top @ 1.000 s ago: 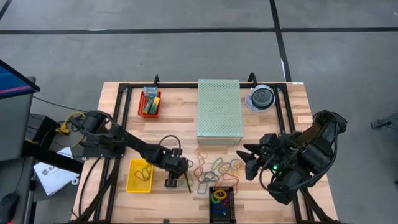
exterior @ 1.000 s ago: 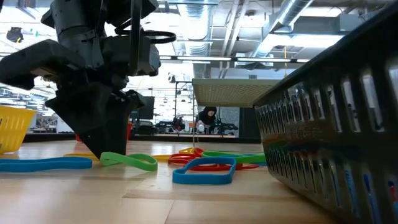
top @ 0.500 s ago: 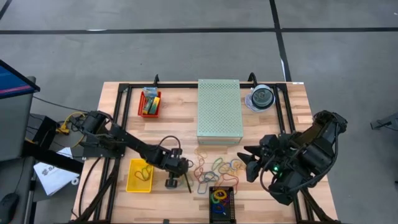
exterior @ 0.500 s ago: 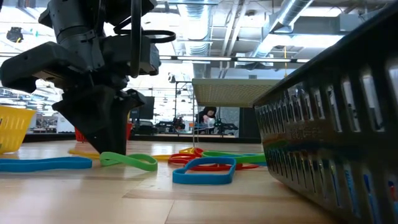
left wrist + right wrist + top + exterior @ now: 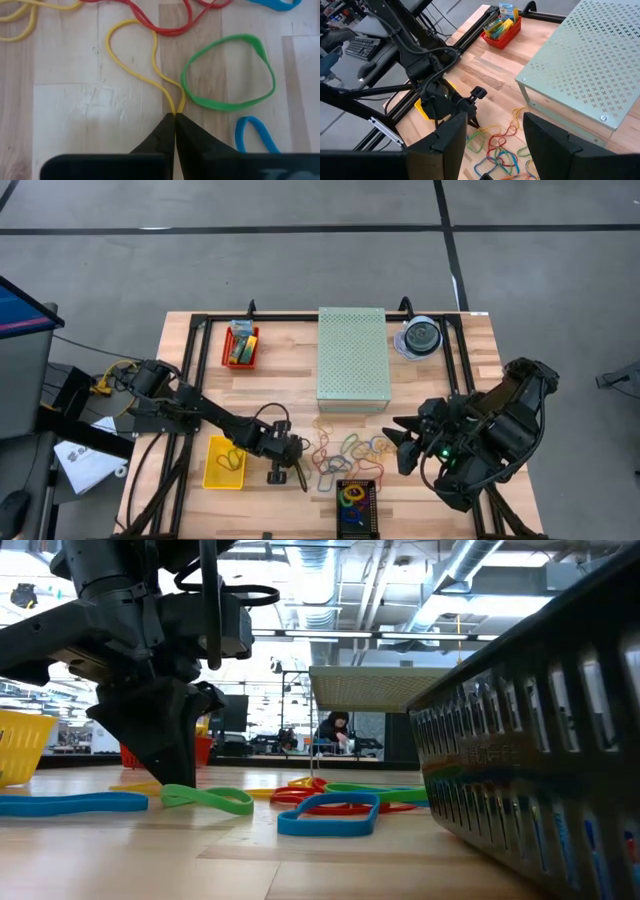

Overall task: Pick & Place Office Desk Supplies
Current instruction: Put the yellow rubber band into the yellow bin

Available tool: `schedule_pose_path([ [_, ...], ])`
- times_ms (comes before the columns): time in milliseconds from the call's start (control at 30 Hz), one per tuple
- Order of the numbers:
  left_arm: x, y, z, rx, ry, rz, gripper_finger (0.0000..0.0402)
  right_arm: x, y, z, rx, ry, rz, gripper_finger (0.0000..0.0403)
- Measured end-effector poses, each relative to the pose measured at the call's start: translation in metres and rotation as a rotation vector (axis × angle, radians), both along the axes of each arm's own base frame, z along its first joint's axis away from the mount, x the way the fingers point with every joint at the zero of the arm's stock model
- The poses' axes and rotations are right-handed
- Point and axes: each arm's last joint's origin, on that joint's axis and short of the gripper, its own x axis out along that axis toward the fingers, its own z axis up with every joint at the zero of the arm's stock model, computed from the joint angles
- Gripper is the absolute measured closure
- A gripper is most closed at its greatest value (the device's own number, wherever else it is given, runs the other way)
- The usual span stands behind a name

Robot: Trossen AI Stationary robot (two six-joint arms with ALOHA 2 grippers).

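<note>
The left arm reaches from the table's left edge toward its front middle, elbow low, wrist bent down so the left end effector (image 5: pixel 175 116) points at the wooden table top. Its two dark fingers (image 5: pixel 156 137) are pressed together at their tips, pinching a thin yellow rubber-band loop (image 5: pixel 131 57). The right arm sits folded over the table's right front corner, its right end effector (image 5: pixel 495 132) raised above the surface with fingers spread apart, holding nothing.
</note>
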Motion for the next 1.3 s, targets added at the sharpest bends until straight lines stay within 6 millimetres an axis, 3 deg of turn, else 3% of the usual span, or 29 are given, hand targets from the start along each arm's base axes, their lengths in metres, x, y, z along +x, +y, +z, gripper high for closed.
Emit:
schedule_pose_path([
  [267, -0.006, 0.0, 0.012, 0.012, -0.019, 0.035, 0.0401, 0.0, 0.0, 0.0, 0.002, -0.001, -0.002, 0.0212],
  [767, -0.023, 0.009, 0.064, -0.035, -0.117, 0.114, 0.0401, 0.0, 0.0, 0.0, 0.0, -0.003, -0.003, 0.0212],
  [1033, -0.042, 0.018, 0.089, -0.04, -0.118, 0.18, 0.0401, 0.0, 0.0, 0.0, -0.003, -0.002, -0.002, 0.0212],
  [1300, -0.079, 0.023, 0.112, -0.016, -0.052, 0.205, 0.0401, 0.0, 0.0, 0.0, -0.017, 0.006, 0.006, 0.0212],
])
